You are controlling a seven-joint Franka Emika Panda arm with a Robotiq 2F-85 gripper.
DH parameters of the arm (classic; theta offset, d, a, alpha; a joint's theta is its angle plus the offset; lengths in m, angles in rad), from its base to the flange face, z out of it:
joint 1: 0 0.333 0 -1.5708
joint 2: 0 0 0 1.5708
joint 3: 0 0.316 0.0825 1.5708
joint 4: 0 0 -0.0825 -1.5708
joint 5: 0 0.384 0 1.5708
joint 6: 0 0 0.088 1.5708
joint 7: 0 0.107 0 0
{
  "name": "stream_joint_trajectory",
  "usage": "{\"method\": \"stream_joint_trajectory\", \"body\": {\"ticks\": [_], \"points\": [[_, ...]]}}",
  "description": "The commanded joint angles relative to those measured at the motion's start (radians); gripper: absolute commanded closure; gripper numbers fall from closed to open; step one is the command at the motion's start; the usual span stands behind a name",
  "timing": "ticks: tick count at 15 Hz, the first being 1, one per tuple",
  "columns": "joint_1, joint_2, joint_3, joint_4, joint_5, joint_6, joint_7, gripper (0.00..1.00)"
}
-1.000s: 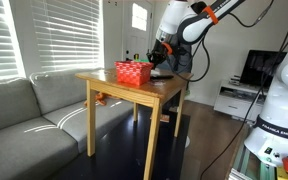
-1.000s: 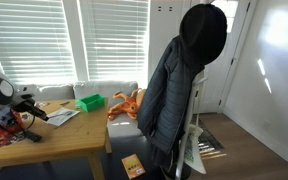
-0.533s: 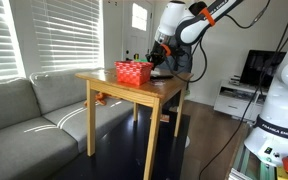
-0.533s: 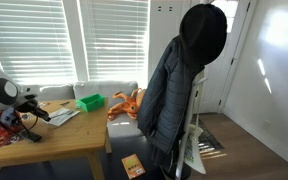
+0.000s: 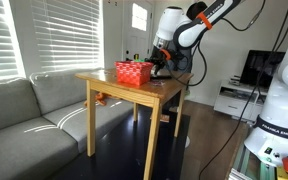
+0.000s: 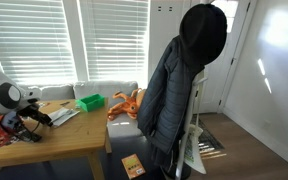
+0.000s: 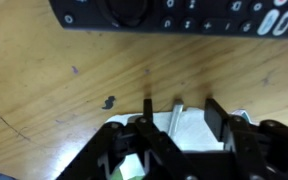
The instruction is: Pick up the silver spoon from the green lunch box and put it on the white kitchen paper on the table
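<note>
In the wrist view the silver spoon (image 7: 175,118) lies on the white kitchen paper (image 7: 196,130), between the fingers of my gripper (image 7: 181,108). The jaws stand apart and neither finger touches the spoon, so the gripper is open. In both exterior views the gripper (image 5: 162,68) (image 6: 28,119) hangs low over the light wooden table (image 5: 134,92) (image 6: 59,143). The green lunch box (image 6: 89,102) sits further along the table, towards the window. The exterior views do not show the spoon.
A black remote control (image 7: 174,14) lies on the tabletop just beyond the paper. A red basket (image 5: 134,72) stands on the table near the gripper. A grey sofa (image 5: 29,115) is beside the table, and a coat rack with a dark jacket (image 6: 179,90) stands nearby.
The jaws have gone from shut to apart, letting go of the spoon onto the paper. The arm has shifted slightly.
</note>
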Motion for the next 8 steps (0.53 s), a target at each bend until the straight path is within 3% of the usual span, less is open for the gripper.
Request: {"method": "stream_joint_trajectory", "body": {"ticks": [1,3,8], "points": [[0.040,-0.030,-0.019,0.018,0.110,-0.042,-0.103,0.12],[0.058,-0.067,-0.018,0.030,0.210,-0.113,-0.195,0.01],[0.060,-0.173,-0.035,0.130,0.364,-0.428,-0.375,0.00]]}}
